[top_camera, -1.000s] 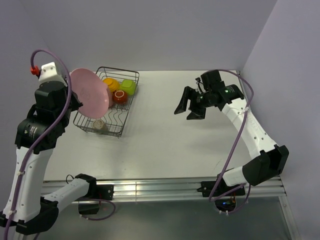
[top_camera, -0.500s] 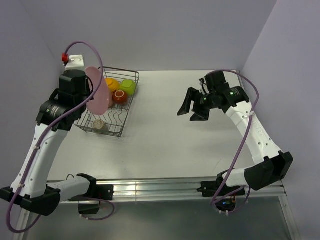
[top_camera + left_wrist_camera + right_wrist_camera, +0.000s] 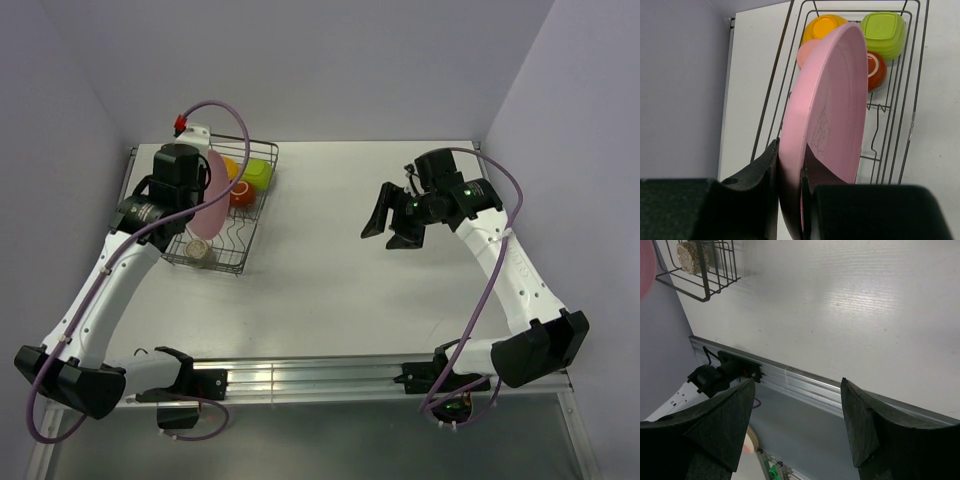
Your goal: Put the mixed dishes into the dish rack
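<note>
My left gripper (image 3: 190,195) is shut on the rim of the pink plate (image 3: 208,205) and holds it on edge over the black wire dish rack (image 3: 256,222). In the left wrist view the plate (image 3: 826,112) stands between my fingers (image 3: 764,167), above the rack (image 3: 912,116). In the rack's far end are the orange-yellow bowl (image 3: 824,26), the yellow-green bowl (image 3: 885,27), the red-brown mug (image 3: 876,71) and the pink tumbler (image 3: 806,51). The grey-brown dish (image 3: 198,250) lies at the rack's near end. My right gripper (image 3: 393,214) is open and empty above the table's middle right.
The rack stands at the table's far left, close to the left wall (image 3: 60,120). An aluminium rail (image 3: 320,375) runs along the near edge. The right wrist view shows the rack's near corner (image 3: 715,275) with the grey-brown dish (image 3: 690,255).
My left arm has swung the pink plate to the right and over the rack, turning it from face-on to edge-on. My right gripper has drifted slightly right and stays open.
</note>
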`<state>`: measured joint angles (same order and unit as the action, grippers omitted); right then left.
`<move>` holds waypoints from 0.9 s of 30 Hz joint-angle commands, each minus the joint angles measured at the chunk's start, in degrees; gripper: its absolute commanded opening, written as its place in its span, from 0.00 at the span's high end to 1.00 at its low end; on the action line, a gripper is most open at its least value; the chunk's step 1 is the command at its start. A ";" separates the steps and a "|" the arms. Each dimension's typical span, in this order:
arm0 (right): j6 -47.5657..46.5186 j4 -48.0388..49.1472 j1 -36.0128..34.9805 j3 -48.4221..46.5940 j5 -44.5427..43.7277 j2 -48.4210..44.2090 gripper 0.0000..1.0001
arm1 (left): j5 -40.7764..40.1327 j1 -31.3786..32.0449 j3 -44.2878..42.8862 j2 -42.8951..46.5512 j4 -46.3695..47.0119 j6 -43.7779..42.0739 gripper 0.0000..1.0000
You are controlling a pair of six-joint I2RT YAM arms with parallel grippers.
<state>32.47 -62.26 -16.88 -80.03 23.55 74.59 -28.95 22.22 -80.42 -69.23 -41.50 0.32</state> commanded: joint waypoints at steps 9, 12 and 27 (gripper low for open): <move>-0.65 -0.76 0.71 0.75 0.18 -2.43 0.24 | 1.26 0.28 3.34 -3.01 8.80 -5.24 1.00; -0.65 -0.85 0.98 1.10 0.09 -2.43 0.24 | 2.23 0.28 3.78 -3.80 9.67 -5.06 1.00; -1.79 -1.20 2.38 1.54 0.97 -1.64 0.24 | 3.38 1.34 5.71 -8.81 10.91 -3.04 1.00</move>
<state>31.81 -62.72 -15.20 -79.05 24.05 74.02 -25.78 22.81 -74.83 -77.76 -33.69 -3.53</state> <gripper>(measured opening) 0.762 0.211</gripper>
